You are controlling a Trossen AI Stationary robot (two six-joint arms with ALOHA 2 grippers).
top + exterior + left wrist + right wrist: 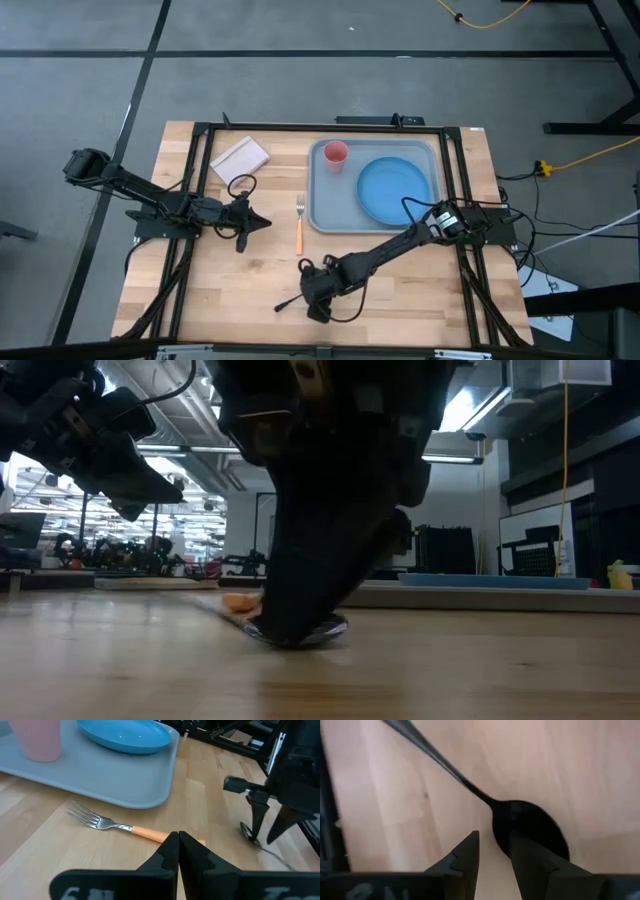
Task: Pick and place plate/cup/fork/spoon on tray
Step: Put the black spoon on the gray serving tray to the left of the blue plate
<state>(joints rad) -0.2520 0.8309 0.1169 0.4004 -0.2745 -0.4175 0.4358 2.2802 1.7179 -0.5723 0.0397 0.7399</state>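
- The right hand [312,290] is reaching down to the wooden desk [230,290] at the tray's seven o'clock, its dark fingers [465,857] slightly spread and straddling the rim of the spoon's bowl, one tip resting on it.
- The spoon [525,827] is lying flat on the desk, its thin handle pointing away toward eight o'clock in the overhead view.
- The left hand [262,221] is hovering at the fork's nine o'clock, fingers pressed together, holding nothing.
- The fork [299,222] is lying on the desk just beside the tray's left edge, tines toward twelve o'clock.
- The plate [392,189] and the cup [336,153] are sitting on the tray [325,215], the cup at the plate's ten o'clock.
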